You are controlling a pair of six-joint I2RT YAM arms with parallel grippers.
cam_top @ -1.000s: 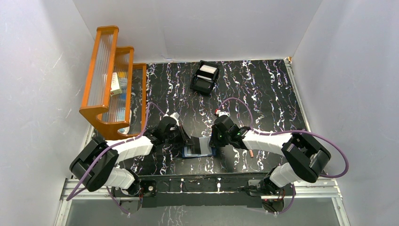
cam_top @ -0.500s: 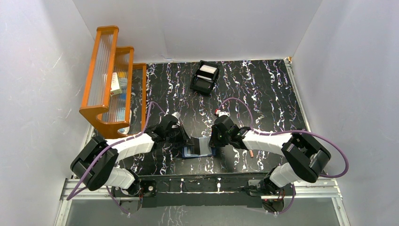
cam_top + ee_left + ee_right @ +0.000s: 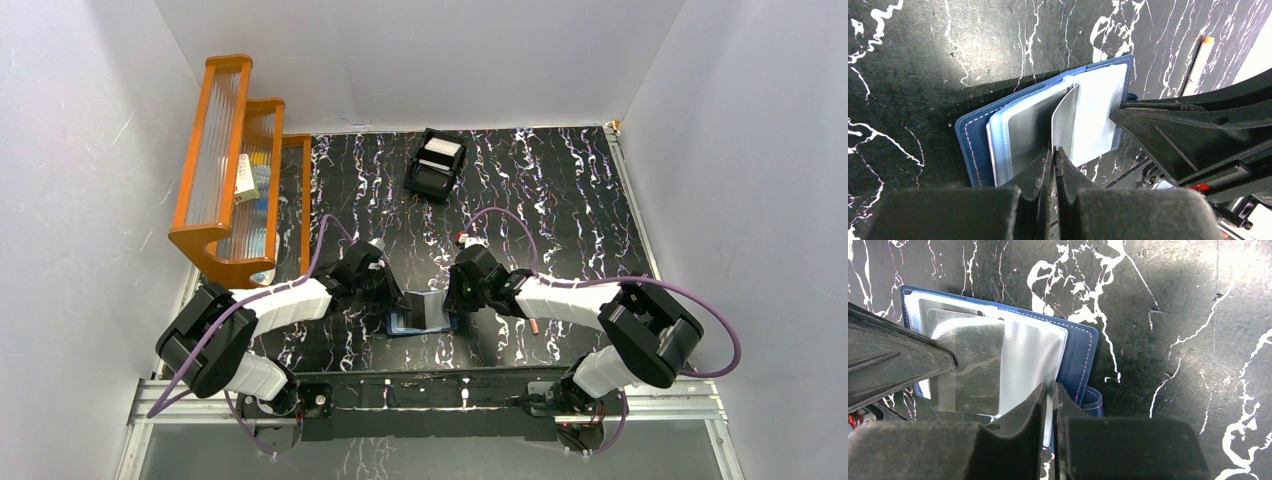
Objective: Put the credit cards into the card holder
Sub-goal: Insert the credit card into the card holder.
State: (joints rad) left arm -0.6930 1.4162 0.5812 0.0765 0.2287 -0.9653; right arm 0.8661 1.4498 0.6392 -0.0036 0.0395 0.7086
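card holder: the navy card holder (image 3: 1079, 357) lay open flat on the black marbled table (image 3: 1173, 315), near the front edge and between the two arms, light-blue inside up.
card: one silvery-grey credit card (image 3: 1064, 117) stood on edge over the open holder, its lower edge at the mouth of a clear sleeve (image 3: 1028, 360), only partly in.
left gripper: the left gripper (image 3: 1054, 152) was pressed together, pinching that card by its near edge.
right gripper: the right gripper (image 3: 1048, 389) had its fingers nearly together astride the sleeve's outer edge. It looked like a light pinch, but I couldn't tell whether it was really biting.
step: insertion of this card, mid-way by my read.
next move: push the card along the sleeve plane while keeping the holder pinned. If the card tilts, it will likely jam or drag the holder.
other cards: a black box (image 3: 435, 163) at the far side held something white. It was too small to call.
also: a pale stick (image 3: 1196, 65) lay just beside the holder, and an orange rack (image 3: 225, 170) stood far left.
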